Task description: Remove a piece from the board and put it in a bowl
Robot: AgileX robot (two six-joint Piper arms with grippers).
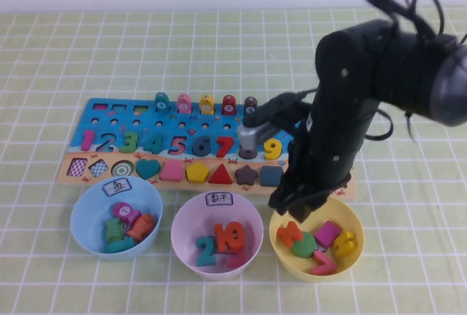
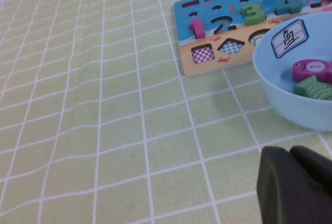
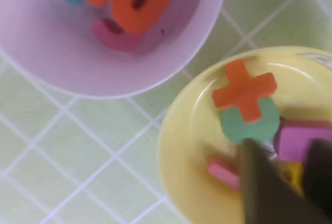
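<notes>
The piece [image 1: 289, 233] lies inside the yellow bowl [image 1: 353, 262], resting partly on a green disc [image 3: 249, 121] beside a pink block [image 1: 327, 233]. The right gripper [image 1: 294, 204] hangs just above the bowl's rim, jaws spread and empty. The left gripper [image 2: 296, 187] sits low over the tablecloth near the blue bowl [image 2: 282, 97]; its jaws are closed. The board [image 1: 109, 118] lies behind the bowls.

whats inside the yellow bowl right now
The yellow bowl holds the orange-red plus piece lying on a green disc, plus magenta, pink and yellow blocks. The open right gripper hovers over its rim, hiding part. The left gripper is parked by the blue bowl.
</notes>
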